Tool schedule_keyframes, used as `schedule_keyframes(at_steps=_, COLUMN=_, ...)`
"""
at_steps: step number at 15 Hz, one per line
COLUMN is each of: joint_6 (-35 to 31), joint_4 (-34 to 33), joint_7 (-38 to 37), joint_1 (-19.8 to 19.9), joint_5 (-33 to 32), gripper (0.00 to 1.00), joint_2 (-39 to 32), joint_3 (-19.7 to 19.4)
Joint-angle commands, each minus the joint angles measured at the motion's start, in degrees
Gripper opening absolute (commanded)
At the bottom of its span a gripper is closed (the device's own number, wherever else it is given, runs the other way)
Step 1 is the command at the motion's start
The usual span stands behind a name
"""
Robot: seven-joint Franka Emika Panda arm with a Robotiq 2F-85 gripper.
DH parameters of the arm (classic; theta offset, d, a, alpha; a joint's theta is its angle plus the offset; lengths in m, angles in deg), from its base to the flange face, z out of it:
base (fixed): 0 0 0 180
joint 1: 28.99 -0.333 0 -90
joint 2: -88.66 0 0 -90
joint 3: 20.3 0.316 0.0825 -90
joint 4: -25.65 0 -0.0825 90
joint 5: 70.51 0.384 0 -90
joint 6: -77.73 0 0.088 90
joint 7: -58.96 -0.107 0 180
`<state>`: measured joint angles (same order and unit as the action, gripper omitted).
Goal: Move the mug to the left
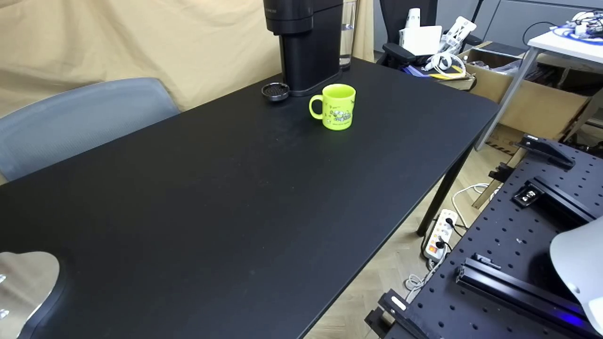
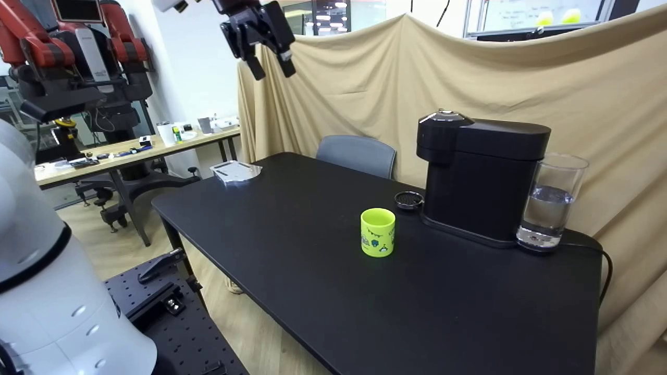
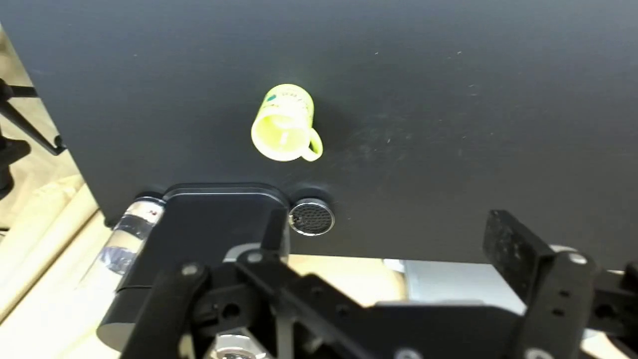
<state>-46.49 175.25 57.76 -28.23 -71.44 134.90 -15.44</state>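
Observation:
The lime-green mug point(image 1: 338, 112) stands upright on the black table, with a printed pattern on its side. It also shows in an exterior view point(image 2: 378, 237) and in the wrist view point(image 3: 285, 122), where its loop handle and open top are seen. My gripper point(image 2: 273, 72) is high above the table, well apart from the mug. In the wrist view my gripper point(image 3: 388, 228) has its two black fingers wide apart with nothing between them, and the mug lies beyond the fingertips. The gripper is out of view in the exterior view that shows the mug's handle.
A black coffee machine point(image 2: 479, 182) stands behind the mug, with a round drip tray point(image 2: 409, 200) at its front and a clear water tank point(image 2: 551, 208) beside it. A silver plate point(image 2: 235, 172) lies at the table's far end. A grey chair point(image 1: 89, 122) stands at the curtain side.

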Motion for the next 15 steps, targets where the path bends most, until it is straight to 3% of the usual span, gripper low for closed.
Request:
schedule_keyframes(at_steps=1, joint_6=-5.4, joint_4=-3.4, joint_7=-1.6, joint_1=4.9, joint_5=-4.6, gripper=1.0, joint_2=-10.0, joint_3=-2.1)
schedule_keyframes(at_steps=4, joint_6=-6.8, joint_4=-7.3, joint_7=-0.1, joint_1=6.6, joint_5=-6.0, gripper=1.0, joint_2=-19.4, joint_3=-4.2)
schedule_keyframes(at_steps=8, joint_6=-5.2, joint_4=-13.3, joint_7=12.5, joint_1=1.9, joint_5=-1.7, gripper=1.0, joint_2=-29.4, joint_3=-8.7)
schedule_keyframes(at_steps=11, joint_6=-4.3, joint_4=-16.8, joint_7=22.6, joint_1=-1.1, joint_5=2.9, gripper=1.0, joint_2=-33.3, joint_3=-9.9)
schedule_keyframes(at_steps=12, joint_6=-7.0, joint_4=-12.7, joint_7=17.8, joint_1=0.7, joint_5=0.6, gripper=1.0, joint_2=-30.8, joint_3=-8.9)
schedule_keyframes(at_steps=15, joint_6=-7.2, joint_4=-13.3, joint_7=18.6, joint_1=0.3, joint_5=1.0, gripper=1.0, joint_2=-32.2, joint_3=-8.9)
